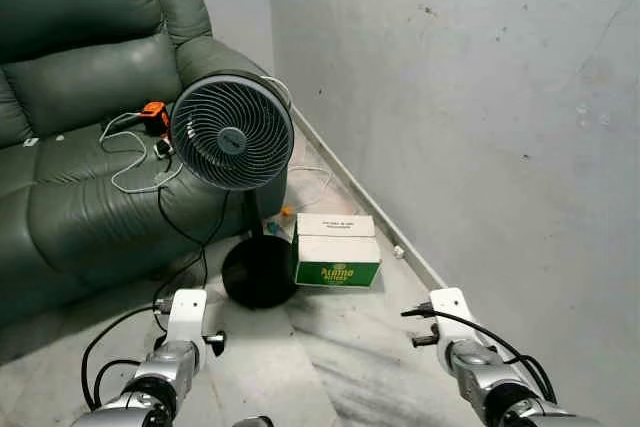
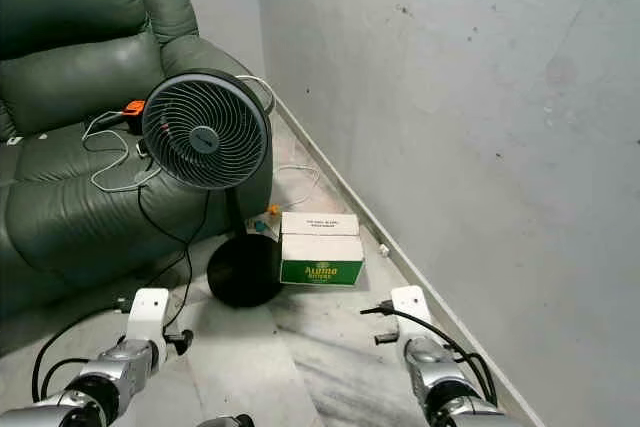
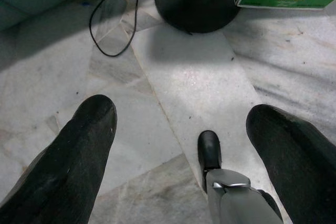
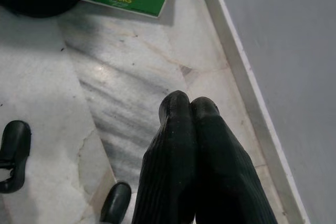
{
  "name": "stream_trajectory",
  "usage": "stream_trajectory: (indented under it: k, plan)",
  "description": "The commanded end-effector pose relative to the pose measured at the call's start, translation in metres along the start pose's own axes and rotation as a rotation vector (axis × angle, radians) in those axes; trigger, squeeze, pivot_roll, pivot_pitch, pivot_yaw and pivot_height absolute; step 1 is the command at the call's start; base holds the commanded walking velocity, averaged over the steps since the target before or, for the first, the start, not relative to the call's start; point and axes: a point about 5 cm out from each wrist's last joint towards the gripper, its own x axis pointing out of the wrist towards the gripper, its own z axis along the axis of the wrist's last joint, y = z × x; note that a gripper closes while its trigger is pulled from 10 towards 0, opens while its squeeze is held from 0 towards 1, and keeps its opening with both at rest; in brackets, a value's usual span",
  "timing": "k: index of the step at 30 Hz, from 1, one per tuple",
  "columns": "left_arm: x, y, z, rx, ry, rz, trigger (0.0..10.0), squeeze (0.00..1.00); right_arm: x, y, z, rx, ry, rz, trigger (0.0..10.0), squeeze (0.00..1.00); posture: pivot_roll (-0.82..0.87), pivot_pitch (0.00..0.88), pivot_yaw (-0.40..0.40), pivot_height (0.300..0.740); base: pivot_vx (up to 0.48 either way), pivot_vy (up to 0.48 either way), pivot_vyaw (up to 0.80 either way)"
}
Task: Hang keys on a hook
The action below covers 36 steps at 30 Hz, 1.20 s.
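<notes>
Head camera looks down at a pale veined marble floor [image 1: 330, 357] in a room corner, grey plaster wall [image 1: 480, 97] on the robot's right. A dark green leather sofa [image 1: 70, 147] stands to the left; white cables [image 1: 135, 162] and a small orange object [image 1: 153, 110] lie on its seat. A round grey pedestal fan [image 1: 232, 131] stands just in front of the sofa arm, its black disc base [image 1: 258, 272] on the floor. A green-and-white cardboard box labelled "Alomo Bitters" [image 1: 337, 250] sits touching or just beside the base, on its wall side. Both silver arms are held low at the frame's bottom edge. Left gripper [image 3: 181, 129] hovers above the floor, its fingers [image 3: 84, 135] spread wide apart, released, grasping nothing. Right gripper [image 4: 190, 106] points at the floor near the skirting, its fingers [image 4: 173, 114] pressed together, clenched, nothing visible between them. Keys and hook: cannot be made out in any view.
</notes>
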Motion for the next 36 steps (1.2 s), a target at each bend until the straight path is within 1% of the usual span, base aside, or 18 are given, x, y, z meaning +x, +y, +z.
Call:
stream_trajectory:
  k: [1, 3, 6, 11, 13, 15, 18, 21, 23, 25, 26, 28, 31, 32, 33, 34, 35, 36]
  plan:
    - [0.0, 0.002, 0.001, 0.006, 0.001, 0.005, 10.0, 0.0, 0.0, -0.003, 0.001, -0.009, 0.002, -0.009, 10.0, 0.0, 0.06, 0.0, -0.018, 0.74, 0.0, 0.0, 0.0]
    - [0.0, 0.003, 0.005, 0.05, -0.008, -0.002, 10.0, 0.0, 0.0, -0.005, 0.004, -0.023, -0.01, -0.019, 10.0, 0.0, 0.06, 0.0, -0.018, 0.74, 0.0, 0.0, 0.0]
    - [-0.001, 0.011, 0.022, 0.087, -0.056, -0.002, 10.0, 0.0, 0.001, -0.015, 0.024, -0.034, -0.082, -0.05, 10.0, 0.0, 0.07, 0.0, -0.013, 0.74, 0.0, 0.0, 0.0]
    - [-0.003, 0.022, 0.046, 0.139, -0.137, 0.02, 10.0, 0.0, 0.0, -0.029, 0.044, 0.037, -0.135, -0.051, 10.0, 0.0, 0.07, 0.0, -0.009, 0.74, 0.0, 0.0, 0.0]
    - [-0.006, 0.031, 0.066, 0.137, -0.219, 0.024, 10.0, 0.0, -0.004, -0.031, 0.083, 0.044, -0.257, 0.022, 10.0, 0.0, 0.06, 0.0, 0.004, 0.74, 0.0, 0.0, 0.0]
    - [-0.011, 0.041, 0.084, 0.19, -0.312, 0.034, 10.0, 0.0, -0.014, -0.037, 0.133, 0.02, -0.428, 0.075, 10.0, 0.0, 0.05, 0.0, 0.01, 0.74, 0.0, 0.0, 0.0]
    - [-0.018, 0.039, 0.108, 0.217, -0.416, 0.003, 10.0, 0.0, -0.025, -0.042, 0.162, 0.029, -0.545, 0.12, 10.0, 0.0, 0.04, 0.0, 0.012, 0.74, 0.0, 0.0, 0.0]
    - [-0.021, 0.032, 0.118, 0.205, -0.487, -0.046, 10.0, 0.0, -0.029, -0.042, 0.168, 0.026, -0.591, 0.149, 10.0, 0.0, 0.04, 0.0, 0.012, 0.74, 0.0, 0.0, 0.0]
    - [-0.026, 0.018, 0.116, 0.168, -0.595, -0.116, 10.0, 0.0, -0.031, -0.042, 0.166, 0.088, -0.648, 0.21, 10.0, 0.0, 0.04, 0.0, 0.017, 0.74, 0.0, 0.0, 0.0]
    - [-0.035, 0.004, 0.113, 0.158, -0.693, -0.161, 10.0, 0.0, -0.033, -0.044, 0.158, 0.101, -0.694, 0.197, 10.0, 0.0, 0.05, 0.0, 0.017, 0.74, 0.0, 0.0, 0.0]
    - [-0.035, 0.004, 0.113, 0.158, -0.693, -0.161, 10.0, 0.0, -0.033, -0.044, 0.158, 0.101, -0.694, 0.197, 10.0, 0.0, 0.05, 0.0, 0.017, 0.74, 0.0, 0.0, 0.0]
    - [-0.054, -0.008, 0.111, 0.145, -0.798, -0.172, 10.0, 0.0, -0.037, -0.043, 0.143, 0.172, -0.729, 0.191, 10.0, 0.0, 0.05, 0.0, 0.023, 0.74, 0.0, 0.0, 0.0]
    - [-0.062, -0.011, 0.107, 0.156, -0.828, -0.144, 10.0, 0.0, -0.042, -0.042, 0.134, 0.186, -0.75, 0.204, 10.0, 0.0, 0.06, 0.0, 0.026, 0.74, 0.0, 0.0, 0.0]
    - [-0.068, -0.013, 0.103, 0.158, -0.847, -0.137, 10.0, 0.0, -0.046, -0.043, 0.128, 0.209, -0.762, 0.183, 10.0, 0.0, 0.06, 0.0, 0.029, 0.74, 0.0, 0.0, 0.0]
    - [-0.076, -0.013, 0.095, 0.145, -0.852, -0.153, 10.0, 0.0, -0.051, -0.047, 0.119, 0.286, -0.76, 0.145, 10.0, 0.0, 0.05, 0.0, 0.032, 0.74, 0.0, 0.0, 0.0]
    - [-0.076, -0.013, 0.095, 0.145, -0.852, -0.153, 10.0, 0.0, -0.051, -0.047, 0.119, 0.286, -0.76, 0.145, 10.0, 0.0, 0.05, 0.0, 0.032, 0.74, 0.0, 0.0, 0.0]
    - [-0.081, -0.01, 0.09, 0.14, -0.854, -0.158, 10.0, 0.0, -0.055, -0.049, 0.114, 0.33, -0.754, 0.13, 10.0, 0.0, 0.05, 0.0, 0.034, 0.74, 0.0, 0.0, 0.0]
    - [-0.087, -0.003, 0.084, 0.125, -0.847, -0.148, 10.0, 0.0, -0.062, -0.049, 0.111, 0.297, -0.767, 0.095, 10.0, 0.0, 0.04, 0.0, 0.034, 0.74, 0.0, 0.0, 0.0]
